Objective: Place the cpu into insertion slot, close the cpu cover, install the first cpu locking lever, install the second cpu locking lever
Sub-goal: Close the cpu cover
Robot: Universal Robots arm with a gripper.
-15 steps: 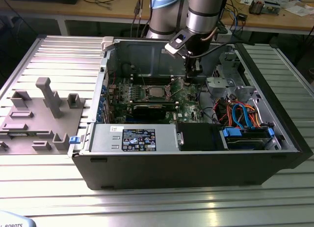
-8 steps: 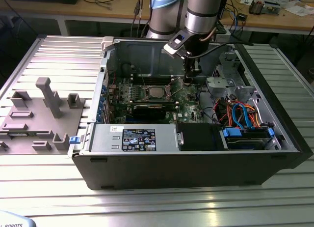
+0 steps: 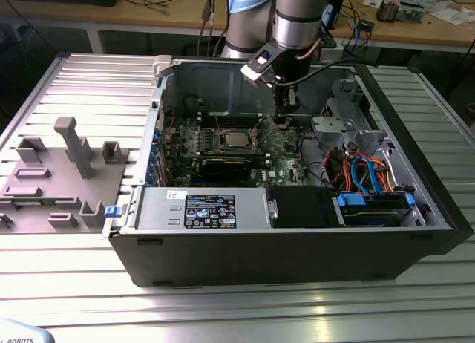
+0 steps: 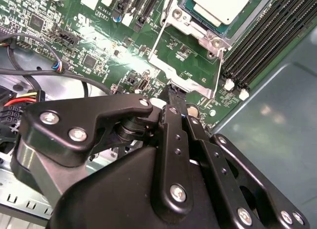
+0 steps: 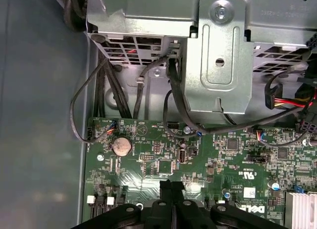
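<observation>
1. My gripper (image 4: 176, 92) is clenched with nothing visible between its fingers. Its tip is at the free edge of the cover (image 4: 187, 79), which is swung open.
2. The cpu (image 4: 223, 6) lies in the slot (image 4: 185, 23). If it sits skewed, closing the cover could crush the contacts.
3. If my tip slips off that edge, it could gouge the board (image 4: 99, 45) or drop the cover hard.

Second wrist view: the cpu (image 4: 223, 6) is cut off at the picture's edge; the gripper (image 4: 177, 97) hides part of the circuit board (image 4: 99, 45). Exterior view: the insertion slot (image 3: 236, 140) is perhaps too small to tell in detail.
</observation>
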